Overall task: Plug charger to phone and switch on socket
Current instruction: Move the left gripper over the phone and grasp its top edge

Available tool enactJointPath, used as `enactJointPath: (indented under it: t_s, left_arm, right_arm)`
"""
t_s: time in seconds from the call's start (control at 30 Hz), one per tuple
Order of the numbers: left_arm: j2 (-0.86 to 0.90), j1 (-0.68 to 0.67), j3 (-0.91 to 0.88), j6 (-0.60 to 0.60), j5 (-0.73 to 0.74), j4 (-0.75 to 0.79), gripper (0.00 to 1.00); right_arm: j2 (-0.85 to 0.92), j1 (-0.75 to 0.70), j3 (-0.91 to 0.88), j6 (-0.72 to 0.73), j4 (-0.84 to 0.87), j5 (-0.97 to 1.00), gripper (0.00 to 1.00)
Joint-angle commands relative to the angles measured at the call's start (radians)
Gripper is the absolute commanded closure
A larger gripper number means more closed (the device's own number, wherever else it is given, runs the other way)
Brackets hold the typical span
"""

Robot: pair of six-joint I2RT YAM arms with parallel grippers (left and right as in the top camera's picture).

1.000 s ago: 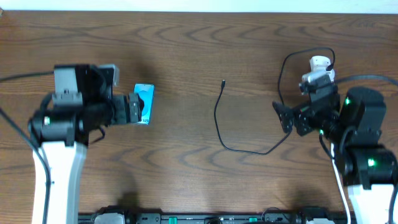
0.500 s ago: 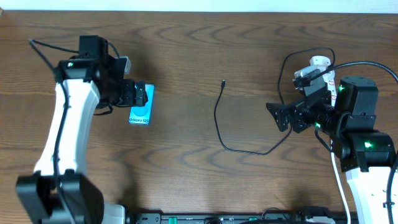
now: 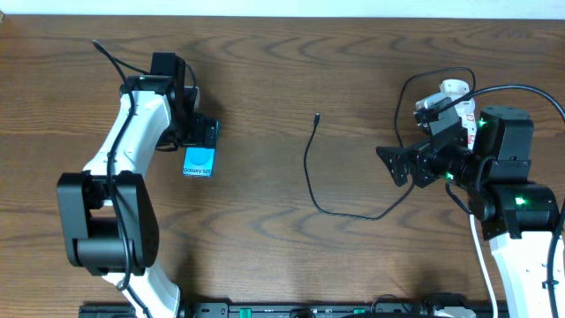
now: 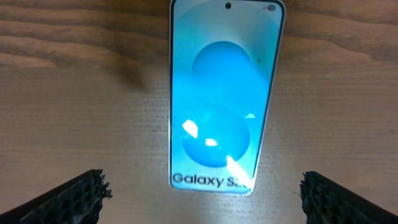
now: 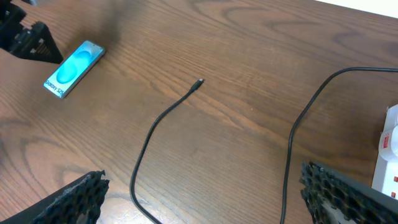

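- Now the left hand [image 3: 205,134], spread wide, hovers over the phone [image 3: 199,162] at nine o'clock, likely to steady it.
- Right hand [image 3: 395,164], open too, faces the loose charger [image 3: 306,168] at centre.

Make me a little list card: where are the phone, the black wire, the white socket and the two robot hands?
phone: flat on the table, left side, screen up, glowing blue
charger: black wire mid-table, tip lying free, not in the phone
socket: white, far right, partly hidden by the right arm
left gripper: open, over the phone, holding nothing
right gripper: open, near the wire, holding nothing
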Motion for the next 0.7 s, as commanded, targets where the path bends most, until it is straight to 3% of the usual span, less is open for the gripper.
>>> enactJointPath:
  t_s: [0.0,0.67]
  left_arm:
    - [0.052,-0.003,0.013,-0.004,-0.015,0.016,0.02]
    - [0.159,-0.015,0.012,0.018,-0.016,0.123,0.02]
  right_arm:
    - [0.000,0.000,0.021,0.009,-0.002,-0.016,0.01]
    - [0.000,0.000,0.021,0.009,-0.002,-0.012,0.01]
